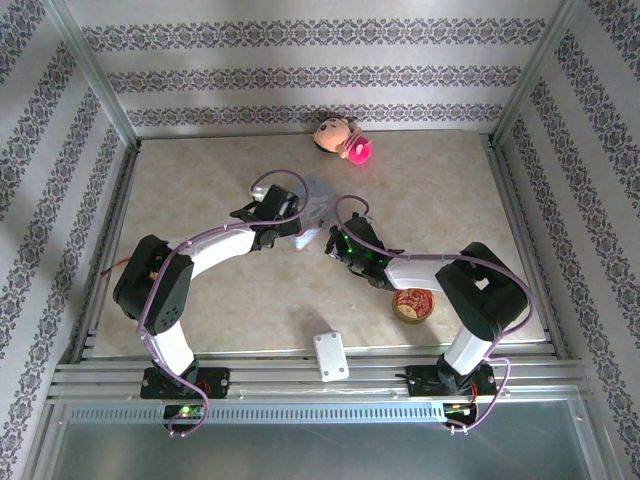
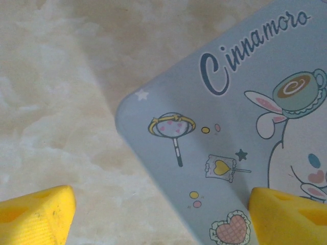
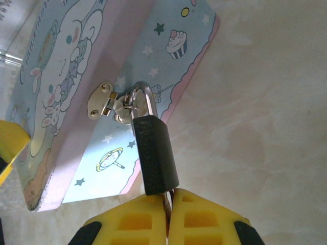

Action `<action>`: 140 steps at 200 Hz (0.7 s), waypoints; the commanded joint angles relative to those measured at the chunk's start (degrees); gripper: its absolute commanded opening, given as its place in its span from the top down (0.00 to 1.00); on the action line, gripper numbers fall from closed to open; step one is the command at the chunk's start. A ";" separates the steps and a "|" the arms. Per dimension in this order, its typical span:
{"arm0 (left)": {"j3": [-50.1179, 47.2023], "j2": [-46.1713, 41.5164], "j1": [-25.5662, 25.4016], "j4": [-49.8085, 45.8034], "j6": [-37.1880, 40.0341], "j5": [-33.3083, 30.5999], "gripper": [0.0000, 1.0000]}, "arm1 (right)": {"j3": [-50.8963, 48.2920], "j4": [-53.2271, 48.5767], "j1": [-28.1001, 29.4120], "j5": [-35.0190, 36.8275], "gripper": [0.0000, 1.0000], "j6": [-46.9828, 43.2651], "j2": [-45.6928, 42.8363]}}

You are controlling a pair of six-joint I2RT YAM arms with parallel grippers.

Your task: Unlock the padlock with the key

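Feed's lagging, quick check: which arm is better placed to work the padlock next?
Right. The right gripper is shut just under the padlock, apparently pinching the key. The left gripper hangs open over the tin lid.

The beige marbled surface carries a pale-blue tin near its middle, a round red tin at near right, and a doll-head toy at the far edge.

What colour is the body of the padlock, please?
The padlock is dark grey, clearest in the right wrist view.
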 commanded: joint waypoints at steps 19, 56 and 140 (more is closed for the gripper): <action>-1.80 -0.60 -0.70 -2.96 0.04 0.87 0.14 | -0.71 5.79 0.52 1.93 1.00 2.93 1.67; -1.98 -0.58 -0.71 -2.53 0.13 0.94 0.23 | -1.72 7.78 0.47 2.60 1.00 4.53 2.13; -2.35 -1.35 -0.70 -2.44 0.31 0.79 0.25 | -2.38 12.70 0.54 3.08 1.00 7.54 4.88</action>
